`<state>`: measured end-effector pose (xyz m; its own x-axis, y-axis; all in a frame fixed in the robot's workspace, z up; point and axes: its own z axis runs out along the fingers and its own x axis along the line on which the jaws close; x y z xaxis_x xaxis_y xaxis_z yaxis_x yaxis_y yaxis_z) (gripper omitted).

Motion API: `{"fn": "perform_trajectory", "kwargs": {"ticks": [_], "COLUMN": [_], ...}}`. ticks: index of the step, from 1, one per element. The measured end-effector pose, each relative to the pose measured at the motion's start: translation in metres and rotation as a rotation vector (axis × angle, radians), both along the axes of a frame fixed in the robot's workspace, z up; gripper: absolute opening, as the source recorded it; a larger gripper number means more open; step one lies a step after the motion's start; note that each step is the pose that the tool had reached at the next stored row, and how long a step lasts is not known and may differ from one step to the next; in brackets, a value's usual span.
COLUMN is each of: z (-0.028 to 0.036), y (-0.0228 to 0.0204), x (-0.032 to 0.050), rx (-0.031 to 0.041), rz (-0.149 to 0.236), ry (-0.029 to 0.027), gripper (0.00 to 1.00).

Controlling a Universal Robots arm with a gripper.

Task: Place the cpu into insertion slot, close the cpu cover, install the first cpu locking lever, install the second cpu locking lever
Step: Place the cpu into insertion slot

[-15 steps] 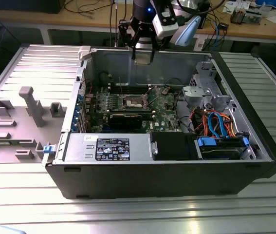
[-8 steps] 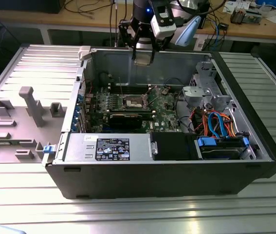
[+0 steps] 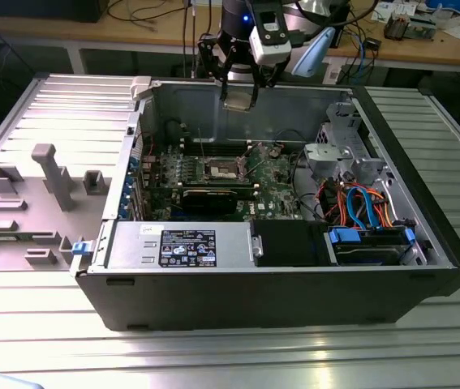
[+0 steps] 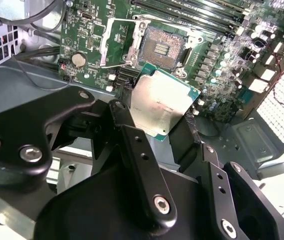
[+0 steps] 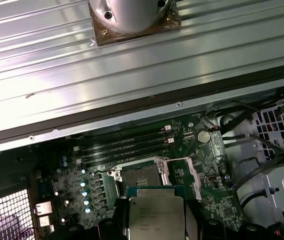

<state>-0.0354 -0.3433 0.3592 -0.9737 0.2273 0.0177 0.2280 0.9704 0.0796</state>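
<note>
— While the gripper (image 3: pixel 240 89) is hanging over the open computer case (image 3: pixel 254 296), what is it carrying?

— It is clamping the cpu (image 4: pixel 164 102) by two opposite edges. The black fingers (image 4: pixel 126 135) are pressing on either side, and the dull silver top is facing the wrist cameras.

— And where is the chip sitting, taking the insertion slot (image 4: pixel 163 47) as the mark?

— It is floating well above the slot, touching nothing but the fingers. In the exterior view it is hanging higher than the slot and toward the case's far wall, about level with the rim.

— How is the slot itself looking?

— Its square contact field is lying exposed, dark in the centre, with green board running around it.

— The cpu cover (image 4: pixel 105 42)?

— It is resting swung open off one side of the slot, the side toward the round coin battery (image 4: pixel 78 60). Green board is showing through its cut-out.

— Anything else lying near the slot?

— In the first wrist view the long memory slots (image 5: pixel 126 145) are running along the side of the slot away from the chip. In the exterior view the black graphics card (image 3: pixel 217 197) is lying just on the near side of the slot. The blue and orange cables (image 3: pixel 359 203) are trailing well apart from the slot, toward the exterior view's right.
</note>
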Motion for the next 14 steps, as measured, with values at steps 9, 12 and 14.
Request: {"fn": "perform_trajectory", "kwargs": {"ticks": [9,12,14], "z": [-0.0002,-0.0007,-0.0012], "y": [0.0,0.0,0.0], "x": [0.0,0.0,0.0], "rx": [-0.0002,-0.0001,0.0], "rz": [-0.018,-0.055,-0.078], "ry": [0.0,-0.0001,-0.0001], "gripper": [0.54,0.54,0.54]}}
